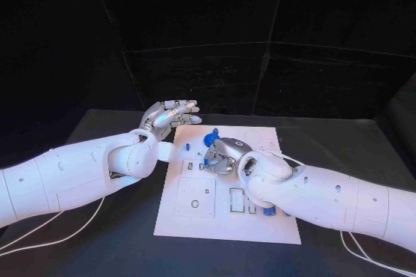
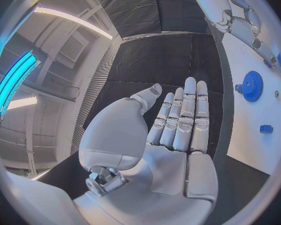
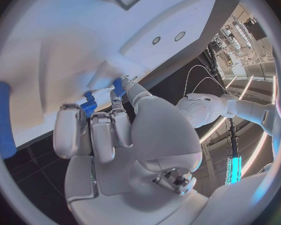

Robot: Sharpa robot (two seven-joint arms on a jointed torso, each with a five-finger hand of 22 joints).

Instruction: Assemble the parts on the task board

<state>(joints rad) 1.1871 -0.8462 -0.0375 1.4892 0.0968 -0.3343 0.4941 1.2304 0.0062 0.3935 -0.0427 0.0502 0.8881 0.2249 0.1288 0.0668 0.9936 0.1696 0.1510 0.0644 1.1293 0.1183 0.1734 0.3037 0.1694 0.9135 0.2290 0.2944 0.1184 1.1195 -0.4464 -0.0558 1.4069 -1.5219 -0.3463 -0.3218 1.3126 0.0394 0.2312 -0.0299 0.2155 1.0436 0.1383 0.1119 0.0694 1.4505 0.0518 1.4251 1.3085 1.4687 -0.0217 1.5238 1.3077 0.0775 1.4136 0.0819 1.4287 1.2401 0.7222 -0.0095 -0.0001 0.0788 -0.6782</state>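
Head: your right hand curls over the white task board mid-table, by a blue gear | Left wrist: left hand flat, fingers straight, holding nothing, beside the board's edge | Right wrist: fingertips touch small blue parts; grip unclear.

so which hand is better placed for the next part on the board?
Probably the right hand: it is over the task board, its fingers touching a small blue part. The left hand is open beside the board's far corner.
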